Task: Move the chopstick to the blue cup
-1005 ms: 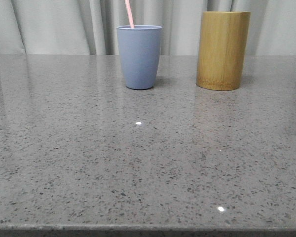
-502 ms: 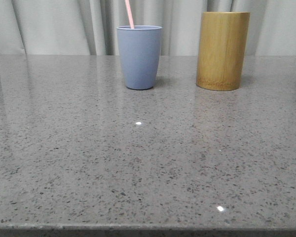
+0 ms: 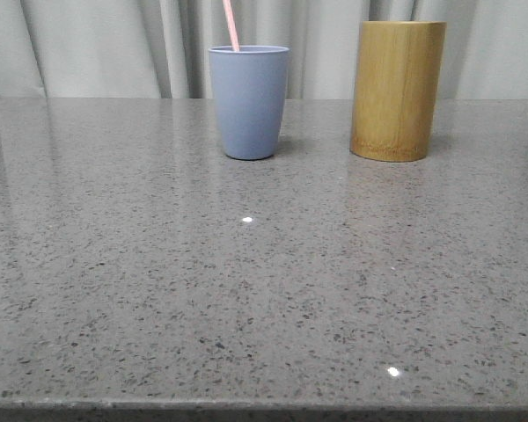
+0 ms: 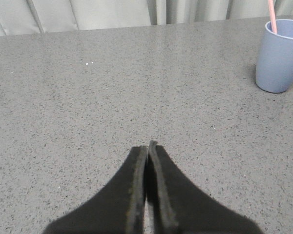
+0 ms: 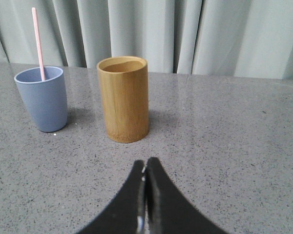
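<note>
The blue cup (image 3: 248, 102) stands upright at the back of the table, left of centre. A pale pink chopstick (image 3: 231, 25) sticks up out of it, leaning against the rim; it shows too in the left wrist view as chopstick (image 4: 272, 15) in cup (image 4: 279, 56) and in the right wrist view as chopstick (image 5: 37, 43) in cup (image 5: 42, 98). My left gripper (image 4: 147, 146) is shut with nothing in it, low over bare table well short of the cup. My right gripper (image 5: 145, 163) is shut and empty, just in front of the bamboo cylinder. Neither arm appears in the front view.
A taller tan bamboo cylinder (image 3: 397, 90) stands to the right of the blue cup; its inside (image 5: 122, 66) looks empty from the right wrist view. Grey curtains (image 3: 88, 44) hang behind the speckled grey table (image 3: 264, 290).
</note>
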### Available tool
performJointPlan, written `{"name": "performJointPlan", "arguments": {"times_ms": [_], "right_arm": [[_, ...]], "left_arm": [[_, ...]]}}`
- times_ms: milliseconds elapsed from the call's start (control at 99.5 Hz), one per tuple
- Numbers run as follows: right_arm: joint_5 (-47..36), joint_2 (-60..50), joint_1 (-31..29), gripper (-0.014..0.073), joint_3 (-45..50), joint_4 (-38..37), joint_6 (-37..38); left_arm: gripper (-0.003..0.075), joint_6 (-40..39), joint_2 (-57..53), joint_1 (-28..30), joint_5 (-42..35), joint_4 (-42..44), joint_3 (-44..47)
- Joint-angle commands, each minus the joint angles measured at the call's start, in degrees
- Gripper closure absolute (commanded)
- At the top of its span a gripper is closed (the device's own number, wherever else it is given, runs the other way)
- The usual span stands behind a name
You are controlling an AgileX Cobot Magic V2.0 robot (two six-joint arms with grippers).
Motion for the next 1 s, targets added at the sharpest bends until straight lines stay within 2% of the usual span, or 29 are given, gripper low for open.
{"name": "performJointPlan", "arguments": {"times_ms": [0,191,995], "right_arm": [[-4.7,-0.3,-0.4,0.0690,-1.2,-0.3,-0.2],[-4.3,-0.5,-0.4,0.0690,-1.2,-0.3,-0.2],[-3.7,-0.5,-0.4,0.0690,-1.2,-0.3,-0.2]], "left_arm": [[0.0739,-0.8,-2.8,0.0,-4.7,0.4,-0.1],[0.0739,-0.8,-6.4,0.0,-4.6,0.5,1.9],[0.0739,-0.8,-6.4,0.0,-4.6,0.1,2.9]]}}
